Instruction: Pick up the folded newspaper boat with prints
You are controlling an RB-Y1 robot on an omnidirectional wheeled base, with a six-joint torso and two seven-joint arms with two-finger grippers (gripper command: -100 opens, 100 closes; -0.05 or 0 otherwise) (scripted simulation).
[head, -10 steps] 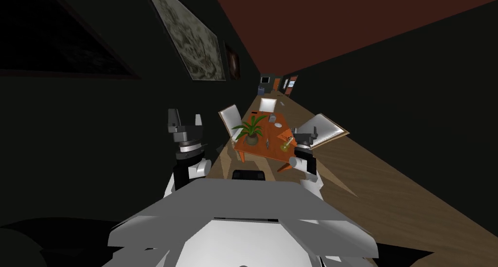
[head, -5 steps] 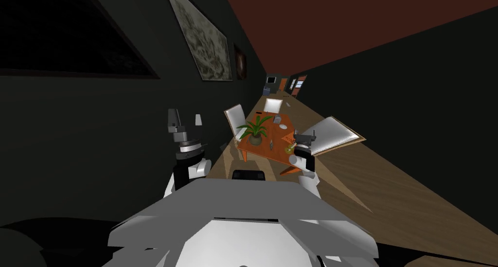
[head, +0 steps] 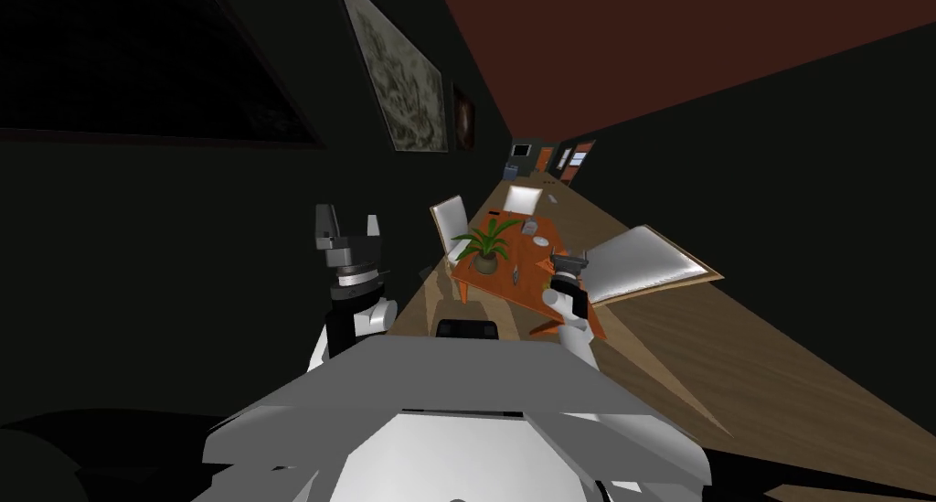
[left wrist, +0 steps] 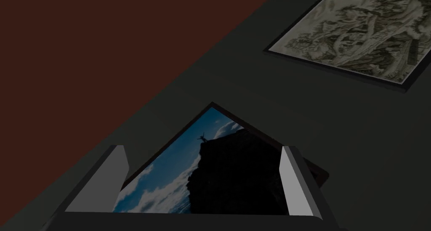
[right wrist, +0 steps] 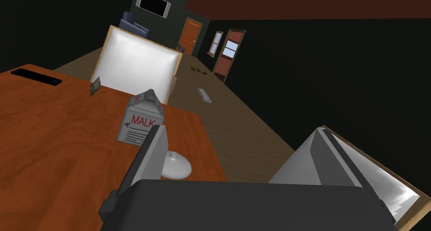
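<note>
The right end effector (right wrist: 238,131) hung with fingers spread and empty over the orange worktop (right wrist: 54,148) beside the milk carton (right wrist: 141,123), seemingly ready to grasp, while the left end effector (head: 348,218) was parked raised, likewise released.

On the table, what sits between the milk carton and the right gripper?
A small white domed thing rests on the orange table, between the milk carton and the right gripper; the right wrist view shows it.
</note>
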